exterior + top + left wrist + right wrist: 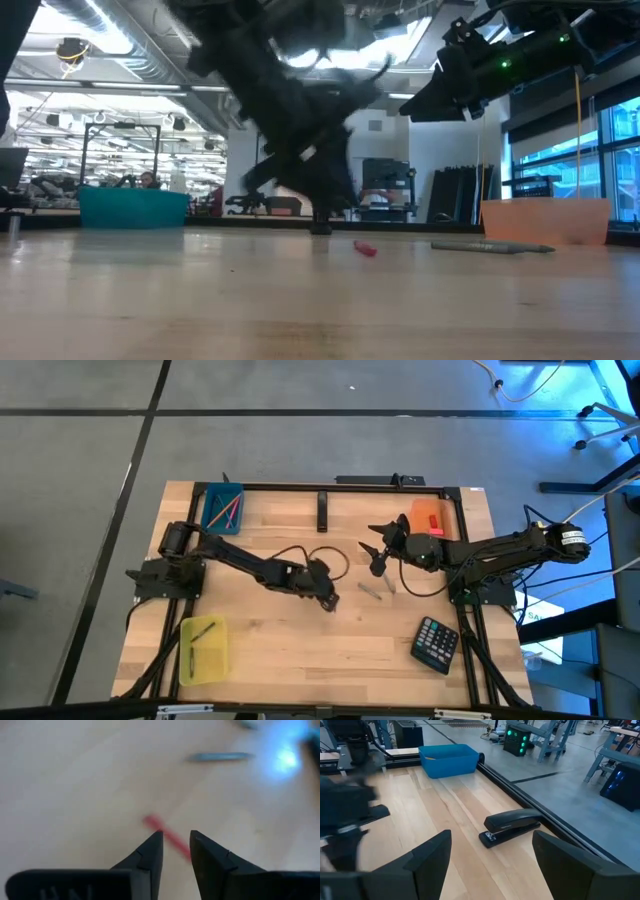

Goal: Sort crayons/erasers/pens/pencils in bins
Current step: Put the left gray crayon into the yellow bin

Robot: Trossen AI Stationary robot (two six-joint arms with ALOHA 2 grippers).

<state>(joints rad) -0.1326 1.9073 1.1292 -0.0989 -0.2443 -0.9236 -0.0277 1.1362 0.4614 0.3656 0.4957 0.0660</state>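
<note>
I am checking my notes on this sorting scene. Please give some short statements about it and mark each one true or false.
1. The left gripper is open over a thin red stick. True.
2. The calculator lies inside the yellow bin. False: it lies on the table, near the right arm.
3. The right gripper is open and empty. True.
4. The stapler is in the blue bin. False: it lies on the table.
</note>
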